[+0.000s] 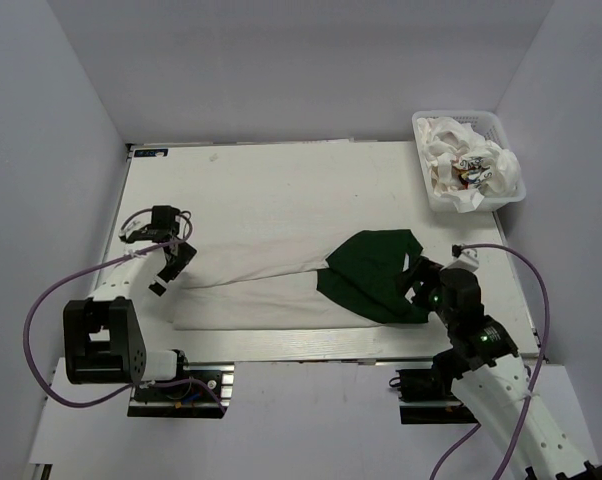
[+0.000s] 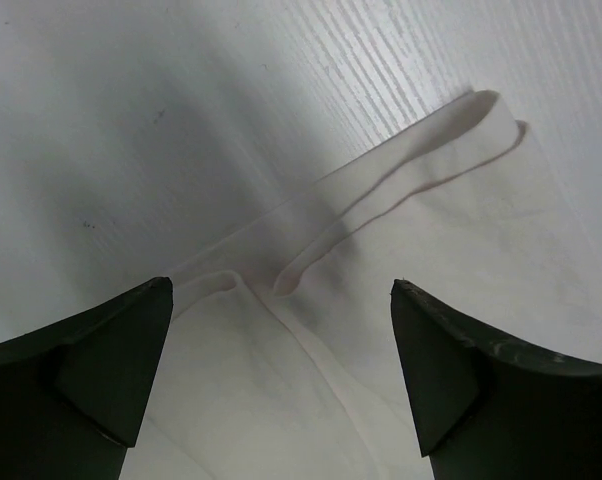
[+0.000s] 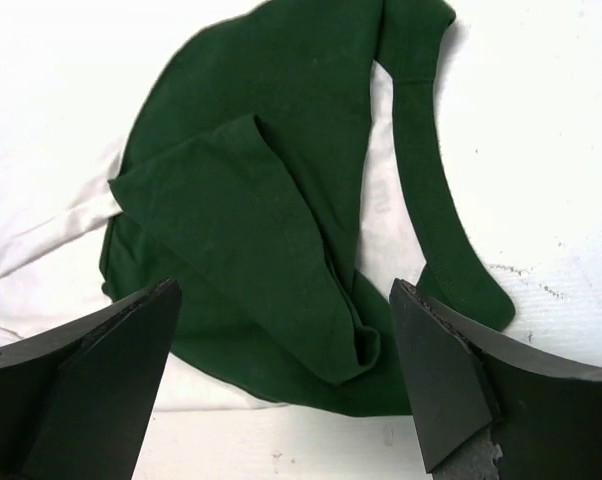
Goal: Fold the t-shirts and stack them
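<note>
Left arm (image 1: 131, 282): based at the near-left corner of the worktop (image 1: 281, 190), reaching up its left edge. Left tool (image 1: 169, 270): tipped downward, jaws wide apart, gripping nothing.

Right arm (image 1: 481, 345): based at the near-right corner, leaning inward. Right tool (image 1: 413, 280): low, jaws spread, gripping nothing.

I count one desk (image 1: 281, 190). It carries two arms, one left arm (image 1: 131, 278) and one right arm (image 1: 486, 350). I record four fingers in all: two left fingers (image 2: 81, 380) and two right fingers (image 3: 471, 390). There are two purple cables (image 1: 39, 320), one looping off each arm. One t-shirt with dark green sleeves (image 1: 371, 275) lies on the desk; the green bunch is too folded for me to count the sleeves. One white lattice basket (image 1: 419, 130) is present. The white cloth (image 1: 451, 140) heaped in it cannot be counted; one colourful print (image 1: 471, 172) shows.
</note>
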Available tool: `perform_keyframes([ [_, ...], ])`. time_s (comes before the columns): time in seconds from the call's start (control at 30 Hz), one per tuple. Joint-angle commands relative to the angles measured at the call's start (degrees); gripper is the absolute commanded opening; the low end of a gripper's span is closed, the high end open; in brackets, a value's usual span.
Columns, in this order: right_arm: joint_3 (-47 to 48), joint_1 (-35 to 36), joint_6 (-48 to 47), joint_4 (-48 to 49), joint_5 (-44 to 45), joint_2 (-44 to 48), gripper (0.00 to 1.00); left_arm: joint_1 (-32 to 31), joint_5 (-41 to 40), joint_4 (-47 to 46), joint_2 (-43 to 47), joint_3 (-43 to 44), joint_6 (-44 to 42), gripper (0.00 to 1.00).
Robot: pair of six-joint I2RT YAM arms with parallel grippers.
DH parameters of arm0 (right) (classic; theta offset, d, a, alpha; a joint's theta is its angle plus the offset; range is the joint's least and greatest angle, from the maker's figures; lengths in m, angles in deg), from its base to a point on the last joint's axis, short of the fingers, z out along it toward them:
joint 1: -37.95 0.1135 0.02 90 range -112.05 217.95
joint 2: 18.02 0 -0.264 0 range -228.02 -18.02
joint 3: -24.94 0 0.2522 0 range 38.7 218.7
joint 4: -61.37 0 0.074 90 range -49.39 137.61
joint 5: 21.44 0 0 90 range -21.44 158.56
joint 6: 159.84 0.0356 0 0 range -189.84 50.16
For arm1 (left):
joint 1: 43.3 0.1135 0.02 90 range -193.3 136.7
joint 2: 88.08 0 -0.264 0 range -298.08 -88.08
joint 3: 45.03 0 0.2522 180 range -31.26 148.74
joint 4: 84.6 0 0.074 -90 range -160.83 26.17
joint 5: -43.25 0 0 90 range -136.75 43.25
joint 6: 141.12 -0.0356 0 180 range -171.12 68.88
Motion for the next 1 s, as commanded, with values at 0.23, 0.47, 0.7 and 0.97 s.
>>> perform_keyframes([
  [0.23,6.33,0.35,-9.91,15.84,-9.42,-19.34,0.91,-0.41,17.09,-9.39,7.22,3.32,-9.33,1.0],
  [0.47,11.86,0.52,-10.37,24.73,-12.23,-35.78,0.91,-0.93,27.92,-17.84,2.31,-2.3,-11.99,1.0],
  [0.7,13.27,1.93,-10.11,19.81,-13.4,-47.19,0.91,-3.04,24.85,-12.58,-8.06,-4.93,-11.11,1.0],
  [0.97,25.92,1.32,-8.44,18.58,-6.55,-71.37,0.91,-8.22,25.9,-6.51,-8.34,-12.41,-7.43,1.0],
])
